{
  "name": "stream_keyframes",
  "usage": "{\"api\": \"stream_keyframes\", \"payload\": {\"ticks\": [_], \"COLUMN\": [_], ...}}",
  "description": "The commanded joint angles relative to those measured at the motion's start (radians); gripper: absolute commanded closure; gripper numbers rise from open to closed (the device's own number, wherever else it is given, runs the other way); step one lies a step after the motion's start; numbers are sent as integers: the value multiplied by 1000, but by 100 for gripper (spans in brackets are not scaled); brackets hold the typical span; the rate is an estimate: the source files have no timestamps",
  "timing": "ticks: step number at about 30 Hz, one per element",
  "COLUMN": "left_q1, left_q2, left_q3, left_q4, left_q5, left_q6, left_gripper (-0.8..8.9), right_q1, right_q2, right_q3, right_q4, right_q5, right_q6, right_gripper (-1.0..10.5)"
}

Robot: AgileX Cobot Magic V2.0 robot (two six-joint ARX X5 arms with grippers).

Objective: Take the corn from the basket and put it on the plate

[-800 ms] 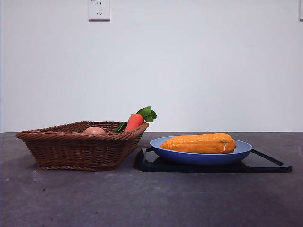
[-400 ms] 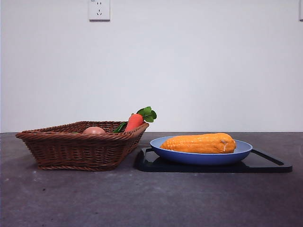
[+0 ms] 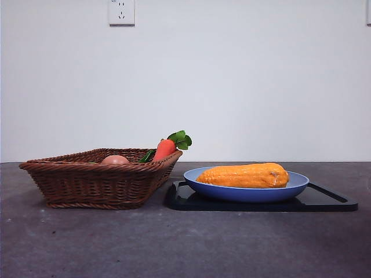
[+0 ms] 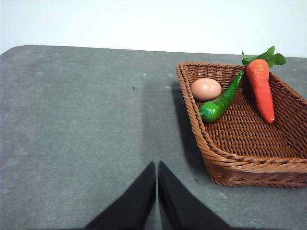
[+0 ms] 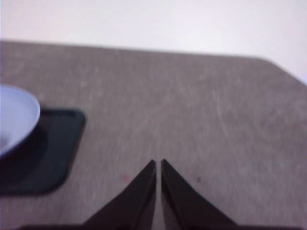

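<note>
The orange-yellow corn lies lengthwise in the light-blue plate, to the right of the brown wicker basket. My left gripper is shut and hangs over bare table beside the basket, holding nothing. My right gripper is shut too, over bare table away from the plate, whose rim shows at that view's edge. Neither gripper appears in the front view.
A carrot, a green pepper and an egg lie in the basket. The plate sits on a flat black tray. A wall stands behind the table, with a socket high up.
</note>
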Motion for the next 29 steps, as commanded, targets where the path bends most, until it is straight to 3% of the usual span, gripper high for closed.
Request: {"api": "stream_keyframes", "payload": {"ticks": [1, 29], "left_q1": [3, 3], "left_q2": [-1, -1], "left_q3": [-24, -24], "left_q4": [-14, -14], "left_q5": [2, 2], "left_q6": [-2, -2], "left_gripper": [806, 806], "right_q1": [0, -1], "right_q2": [-2, -2], "right_q3": [-6, -6], "right_q4": [-10, 13], "right_q5": [0, 1], "right_q6": [14, 14], "right_gripper": [944, 944]}}
